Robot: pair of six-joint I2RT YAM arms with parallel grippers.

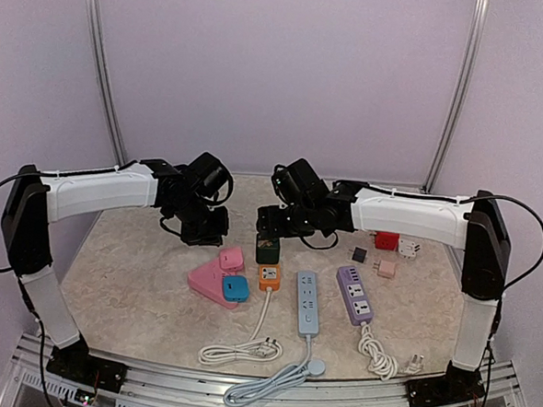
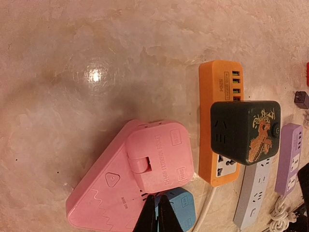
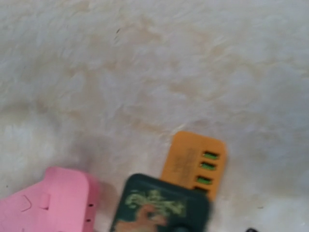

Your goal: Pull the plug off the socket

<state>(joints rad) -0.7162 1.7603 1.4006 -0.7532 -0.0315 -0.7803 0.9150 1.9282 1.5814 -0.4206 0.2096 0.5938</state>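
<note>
Left gripper (image 2: 157, 218) had its two black fingertips shut together on nothing, hanging low above the pink triangular socket (image 2: 96, 198). Nearest the arm bases lay the white cords (image 1: 241, 351). Beyond them sat the pale blue strip (image 1: 308, 303) and the purple strip (image 1: 354, 294). Farther back, at mid-table, the dark green cube plug (image 2: 246, 131) stood seated in the orange strip (image 2: 219, 82). The right gripper (image 1: 272, 220) hovered just above it. That one was open.

The cube looked like rigid, smooth, light plastic, probably held only by prong friction. The strip seemed light enough to rise with it. Pinning the strip's bare far end, by the USB ports, and pinching the cube across two opposite flat sides seemed the soundest hold for a straight upward pull.
</note>
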